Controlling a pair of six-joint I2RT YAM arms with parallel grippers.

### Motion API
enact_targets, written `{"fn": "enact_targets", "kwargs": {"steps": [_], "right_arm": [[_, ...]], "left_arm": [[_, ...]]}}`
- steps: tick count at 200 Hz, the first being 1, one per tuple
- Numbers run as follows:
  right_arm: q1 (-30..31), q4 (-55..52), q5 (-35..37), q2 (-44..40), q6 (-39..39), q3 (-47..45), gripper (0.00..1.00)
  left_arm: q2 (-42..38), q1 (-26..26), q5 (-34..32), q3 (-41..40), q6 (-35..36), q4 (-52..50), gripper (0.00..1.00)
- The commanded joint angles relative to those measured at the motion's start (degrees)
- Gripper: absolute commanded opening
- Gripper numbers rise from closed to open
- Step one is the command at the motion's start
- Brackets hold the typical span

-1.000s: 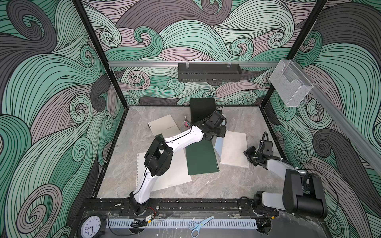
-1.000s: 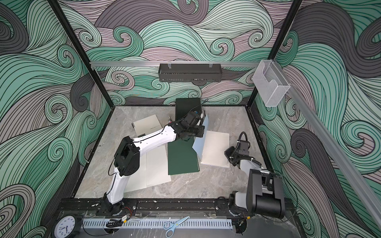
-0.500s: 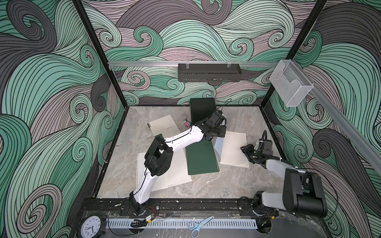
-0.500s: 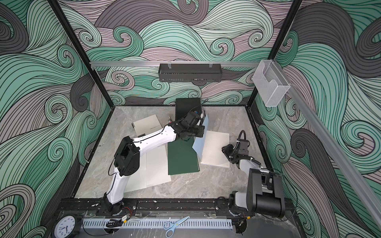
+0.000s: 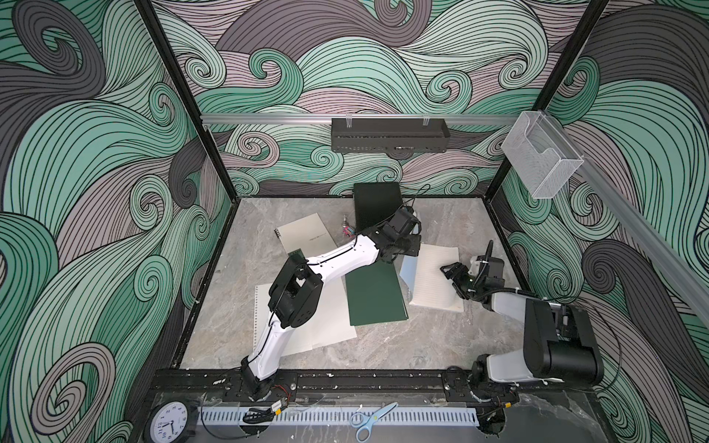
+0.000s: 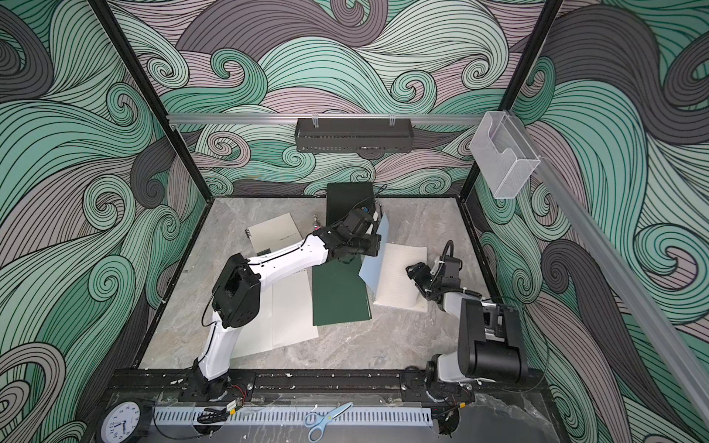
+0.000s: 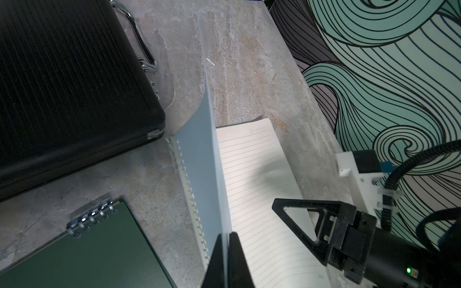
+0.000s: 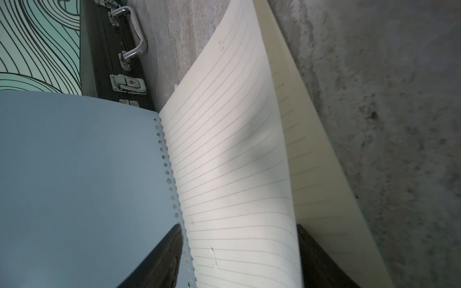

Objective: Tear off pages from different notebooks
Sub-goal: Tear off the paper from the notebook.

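The light blue notebook lies open at the right. My left gripper (image 7: 227, 235) is shut on its blue cover (image 7: 202, 154), holding the cover on edge above the spiral; it shows in both top views (image 5: 406, 249) (image 6: 368, 245). My right gripper (image 8: 239, 225) is open, with the top lined page (image 8: 224, 149) curling up between its wide-apart fingers; in a top view the gripper (image 5: 452, 274) hangs over the lined pages (image 5: 433, 284). The dark green notebook (image 5: 374, 295) lies shut mid-table. The beige notebook (image 5: 305, 234) is at the back left. Loose pages (image 5: 326, 326) lie under the left arm.
A black hard case (image 5: 376, 205) lies against the back wall, with a small pink and metal object (image 5: 347, 228) beside it. Scissors (image 5: 370, 420) and a clock (image 5: 169, 424) sit on the front rail. A clear holder (image 5: 541, 161) hangs on the right wall.
My right gripper has moved left over the lined pages and its jaws have spread wider. The left gripper still holds the blue cover in the same place.
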Motion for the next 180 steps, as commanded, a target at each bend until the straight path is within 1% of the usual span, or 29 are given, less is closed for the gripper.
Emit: {"fn": "enact_targets", "kwargs": {"steps": [1, 18, 31, 50, 69, 76, 88, 123, 142, 148, 170, 180], "right_arm": [[0.27, 6.25, -2.8, 2.09, 1.69, -0.27, 0.68], [0.28, 8.94, -4.28, 3.77, 2.36, -0.21, 0.67], [0.23, 9.78, -4.87, 4.62, 2.59, 0.0, 0.64], [0.12, 9.59, -5.24, 4.93, 2.51, 0.34, 0.54], [0.12, 9.53, -4.89, 4.54, 1.96, 0.1, 0.49], [0.16, 9.42, -4.97, 4.63, 1.67, 0.15, 0.45], [0.18, 9.49, -5.44, 4.88, 1.41, 0.33, 0.4], [0.17, 10.61, -7.29, 5.4, 1.62, 0.61, 0.24], [0.27, 10.38, -7.18, 4.54, 1.5, 0.33, 0.17], [0.33, 10.01, -7.1, 4.18, 1.32, 0.34, 0.15], [1.01, 8.37, -6.54, 2.95, 0.6, 0.59, 0.02], [1.64, 7.18, -5.99, 2.38, 0.18, 0.85, 0.0]], "left_arm": [[-1.95, 0.24, -0.71, -1.92, -1.07, -0.14, 0.0], [-2.76, 0.23, -0.92, -2.73, -1.96, 0.17, 0.0], [-3.37, 0.28, -1.86, -2.88, -3.26, -0.53, 0.0], [-4.33, 0.39, -3.08, -2.87, -5.05, -2.38, 0.0], [-4.49, 0.4, -4.13, -2.88, -6.45, -5.26, 0.0], [-4.47, 0.42, -4.54, -3.16, -6.83, -6.16, 0.0], [-4.66, 0.52, -5.01, -4.97, -7.7, -6.24, 0.0], [-7.29, 1.28, -5.37, -11.67, -10.31, -3.46, 0.0], [-8.94, 1.6, -6.23, -15.01, -10.87, -1.8, 0.0], [-9.33, 1.64, -6.49, -15.74, -10.8, -1.38, 0.0], [-9.64, 1.85, -7.64, -16.94, -10.5, -2.32, 0.0], [-9.81, 1.82, -8.82, -17.56, -10.78, -2.96, 0.0]]}}
